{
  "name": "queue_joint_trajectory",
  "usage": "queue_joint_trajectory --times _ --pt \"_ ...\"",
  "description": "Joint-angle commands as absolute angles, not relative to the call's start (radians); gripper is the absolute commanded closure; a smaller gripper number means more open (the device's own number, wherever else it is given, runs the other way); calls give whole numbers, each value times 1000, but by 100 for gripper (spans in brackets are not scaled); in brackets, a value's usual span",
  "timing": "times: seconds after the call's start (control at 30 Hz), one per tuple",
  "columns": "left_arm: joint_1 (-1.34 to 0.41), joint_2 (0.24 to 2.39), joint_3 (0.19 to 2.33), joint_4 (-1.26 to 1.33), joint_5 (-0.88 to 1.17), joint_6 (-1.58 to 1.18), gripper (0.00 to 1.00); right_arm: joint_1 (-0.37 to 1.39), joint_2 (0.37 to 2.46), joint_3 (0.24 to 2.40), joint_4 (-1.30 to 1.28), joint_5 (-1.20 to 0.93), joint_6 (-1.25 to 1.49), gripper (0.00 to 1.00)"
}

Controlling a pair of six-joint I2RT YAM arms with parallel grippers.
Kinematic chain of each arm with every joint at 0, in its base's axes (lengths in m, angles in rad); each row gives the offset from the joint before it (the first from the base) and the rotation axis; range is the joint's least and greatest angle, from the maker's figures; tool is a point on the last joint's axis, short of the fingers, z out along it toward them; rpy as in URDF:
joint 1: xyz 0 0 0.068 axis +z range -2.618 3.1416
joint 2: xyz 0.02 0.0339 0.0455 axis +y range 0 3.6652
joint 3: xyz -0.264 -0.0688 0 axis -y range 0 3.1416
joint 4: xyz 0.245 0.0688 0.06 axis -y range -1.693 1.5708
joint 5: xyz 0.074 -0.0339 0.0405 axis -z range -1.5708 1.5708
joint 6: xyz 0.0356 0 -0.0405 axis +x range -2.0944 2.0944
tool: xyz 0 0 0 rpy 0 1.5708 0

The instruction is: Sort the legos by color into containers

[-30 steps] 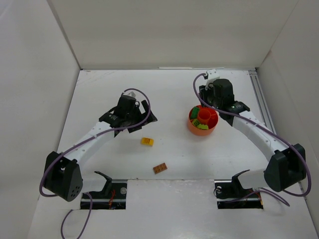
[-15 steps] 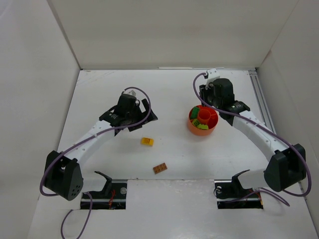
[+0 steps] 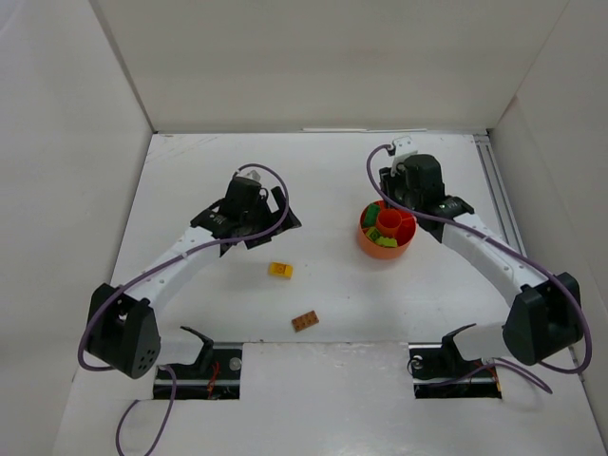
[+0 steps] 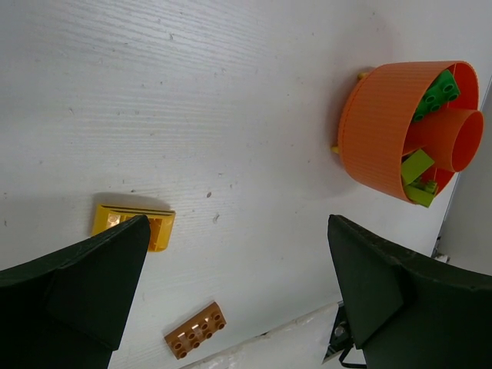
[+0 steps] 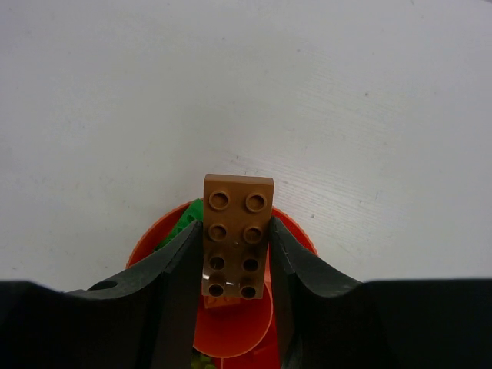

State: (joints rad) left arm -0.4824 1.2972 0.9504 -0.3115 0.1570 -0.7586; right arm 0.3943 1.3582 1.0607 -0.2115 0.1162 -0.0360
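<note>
Brown brick (image 5: 237, 219) in right gripper (image 5: 234, 247) over rim of orange bowl (image 5: 234, 330)

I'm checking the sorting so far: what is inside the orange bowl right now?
The orange bowl holds a dark green brick and lime bricks. Its other compartments look empty, and the right end effector grips a brown brick over it.
</note>
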Motion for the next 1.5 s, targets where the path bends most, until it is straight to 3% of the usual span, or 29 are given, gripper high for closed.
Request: queue_joint_trajectory --times 0.0,0.5,0.7,0.87,1.0,1.17,1.47 --pt "-485 1298 997 -308 152 -742 0 403 1365 1040 -161 106 -26 80" --pt "-485 1318 997 -318 152 -742 0 403 1324 937 -143 86 -6 79" --pt "-485 1327 997 -318 161 -742 0 403 1315 927 -143 86 3 71" --pt "-485 1318 986 -318 170 -742 0 403 1296 927 -143 86 3 55" --pt "-485 1318 977 -318 170 -742 0 403 1261 907 -143 86 3 55" --pt "-485 1318 977 -318 170 -742 0 403 1241 897 -143 95 3 66" --pt "-485 1298 959 -308 179 -742 0 403 1232 940 -143 133 -8 66"
